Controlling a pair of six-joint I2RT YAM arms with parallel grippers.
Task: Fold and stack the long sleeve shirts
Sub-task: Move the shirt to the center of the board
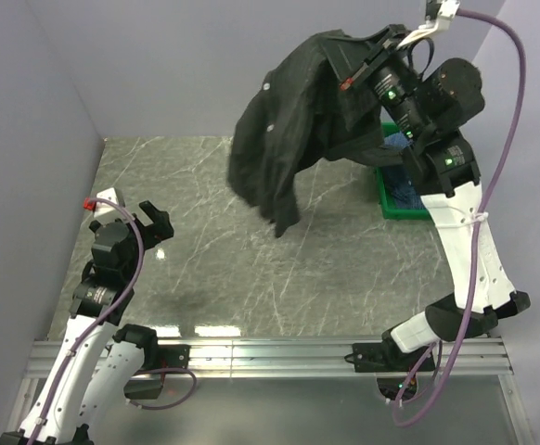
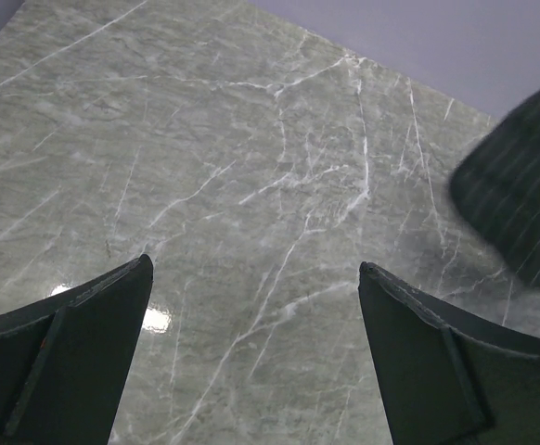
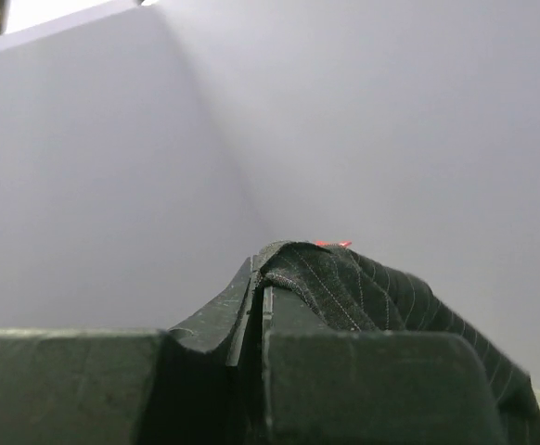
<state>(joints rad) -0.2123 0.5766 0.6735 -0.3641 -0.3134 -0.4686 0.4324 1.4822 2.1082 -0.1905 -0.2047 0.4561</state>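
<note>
From where I stood, the black pinstriped collared cloth shirt (image 1: 284, 130) hung high above the grey marble-patterned desk (image 1: 251, 278), toward one o'clock of its top. The right fingers (image 3: 259, 311) were pressed together on a bunched fold of it, close to the small red label (image 3: 330, 245), which to my eye put the grip near the collar. The rest of the cloth drooped in a loose mass toward seven o'clock. Its lowest tip looked clear of the desk, though I could not be sure of that from above. Lifting it that high seemed meant to let the shirt fall open under its own weight, so that it could be spread flat for folding.

The left fingers (image 1: 149, 221) were spread wide and held nothing. They hovered low over the nine o'clock side, well apart from the hanging shirt and pointed toward the bare middle. I took that as waiting to catch a free edge or sleeve when the cloth came within reach.

The blue cloth shirt (image 1: 402, 190) lay crumpled in the green plastic crate (image 1: 402, 212) at two o'clock, partly hidden behind the right arm. Nothing was folded or stacked as yet, so I judged the task barely begun. The limp cloth might slip or land twisted.
</note>
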